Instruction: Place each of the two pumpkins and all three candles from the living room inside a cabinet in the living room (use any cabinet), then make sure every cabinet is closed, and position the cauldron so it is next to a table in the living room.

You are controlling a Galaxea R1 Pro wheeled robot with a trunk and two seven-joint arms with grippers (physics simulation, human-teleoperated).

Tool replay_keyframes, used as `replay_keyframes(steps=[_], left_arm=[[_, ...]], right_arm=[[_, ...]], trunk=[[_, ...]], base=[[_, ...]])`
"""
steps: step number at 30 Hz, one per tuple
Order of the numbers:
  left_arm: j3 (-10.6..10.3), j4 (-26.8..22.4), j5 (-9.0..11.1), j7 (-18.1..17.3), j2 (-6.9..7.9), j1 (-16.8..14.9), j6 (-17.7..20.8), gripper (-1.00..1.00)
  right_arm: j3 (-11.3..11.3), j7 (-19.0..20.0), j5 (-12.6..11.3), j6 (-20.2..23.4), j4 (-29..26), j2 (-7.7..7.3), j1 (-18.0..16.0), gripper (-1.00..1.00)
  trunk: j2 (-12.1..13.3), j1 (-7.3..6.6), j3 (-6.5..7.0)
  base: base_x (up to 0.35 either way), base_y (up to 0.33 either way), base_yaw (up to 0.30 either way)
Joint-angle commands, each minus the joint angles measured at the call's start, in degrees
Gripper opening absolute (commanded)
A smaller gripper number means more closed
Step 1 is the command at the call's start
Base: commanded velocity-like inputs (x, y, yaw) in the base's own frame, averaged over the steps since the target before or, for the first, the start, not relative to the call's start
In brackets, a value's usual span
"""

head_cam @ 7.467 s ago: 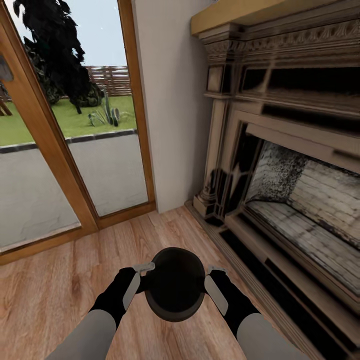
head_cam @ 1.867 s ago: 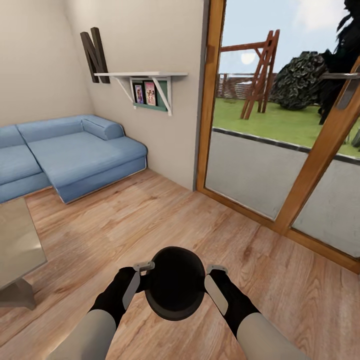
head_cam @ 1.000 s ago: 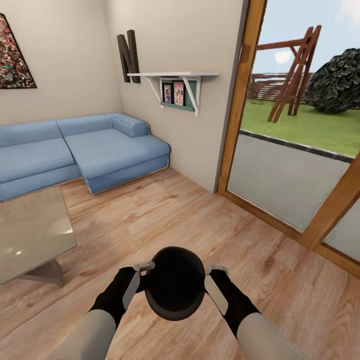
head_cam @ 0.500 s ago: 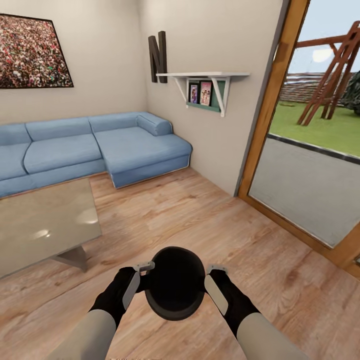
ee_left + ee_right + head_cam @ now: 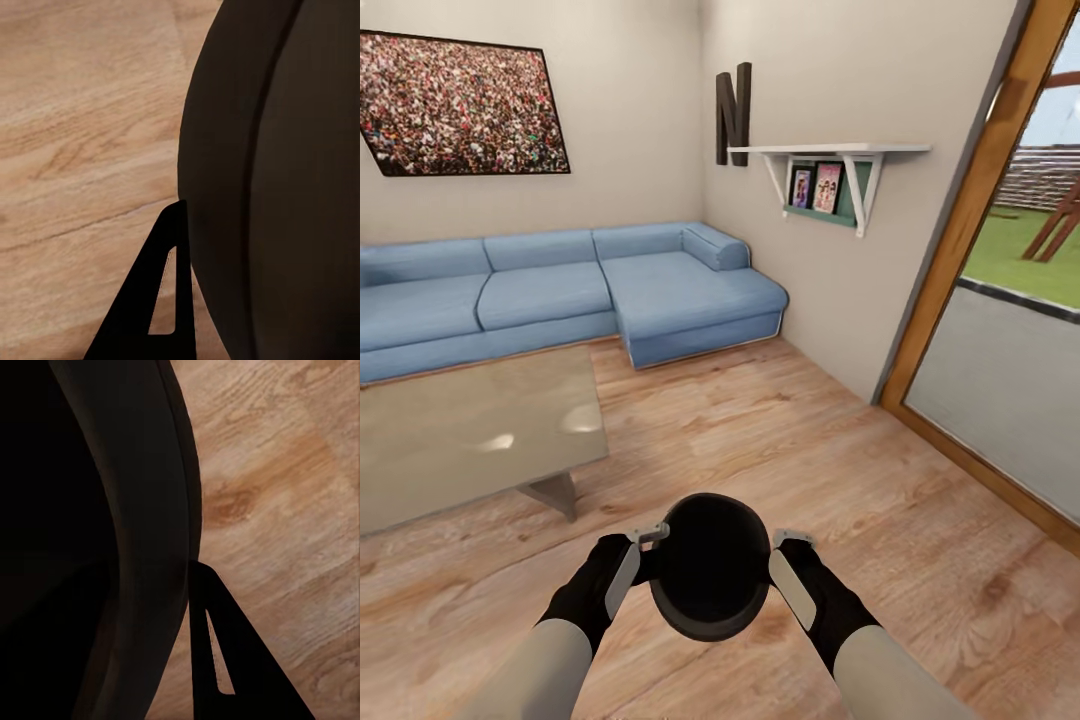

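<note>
Both grippers, left gripper point(image 5: 632, 562) and right gripper point(image 5: 792, 570), clamp the black cauldron point(image 5: 710, 565) between their jaws above the floor, its placement beside the coffee table point(image 5: 470, 435) at left apparently remaining.

Black round cauldron point(image 5: 710, 580), mouth up, held above wood floor between my grippers; grey-beige low table point(image 5: 470, 435) ahead-left, apart.

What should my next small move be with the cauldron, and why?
Probably keep turning left and roll toward the table. The cauldron is held between the left tool and right tool above bare floor, with the table ahead-left.
</note>
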Motion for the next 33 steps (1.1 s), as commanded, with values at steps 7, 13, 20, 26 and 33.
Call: replay_keyframes(steps=[7, 13, 20, 26, 33], left_arm=[[0.07, 0.04, 0.21, 0.03, 0.0, -0.07, 0.03, -1.0], [0.07, 0.04, 0.22, 0.03, 0.0, -0.04, 0.03, -1.0], [0.07, 0.04, 0.23, 0.03, 0.0, -0.06, 0.03, -1.0], [0.07, 0.04, 0.22, 0.03, 0.0, -0.04, -0.01, -1.0], [0.15, 0.04, 0.23, 0.03, 0.0, -0.05, -0.06, -1.0]], right_arm=[[0.58, -0.05, -0.54, -0.28, -0.01, 0.01, -0.02, -1.0], [0.58, -0.04, -0.54, -0.28, -0.01, 0.01, -0.02, -1.0], [0.58, -0.04, -0.54, -0.28, -0.01, 0.01, -0.02, -1.0], [0.58, -0.05, -0.54, -0.28, -0.01, 0.01, -0.02, -1.0], [0.58, -0.04, -0.54, -0.28, -0.01, 0.01, -0.02, -1.0]], trunk=[[0.0, 0.0, 0.01], [0.0, 0.0, 0.01], [0.0, 0.0, 0.01], [0.0, 0.0, 0.01], [0.0, 0.0, 0.01]], base=[[0.0, 0.0, 0.287], [0.0, 0.0, 0.288], [0.0, 0.0, 0.287], [0.0, 0.0, 0.287], [0.0, 0.0, 0.287]])
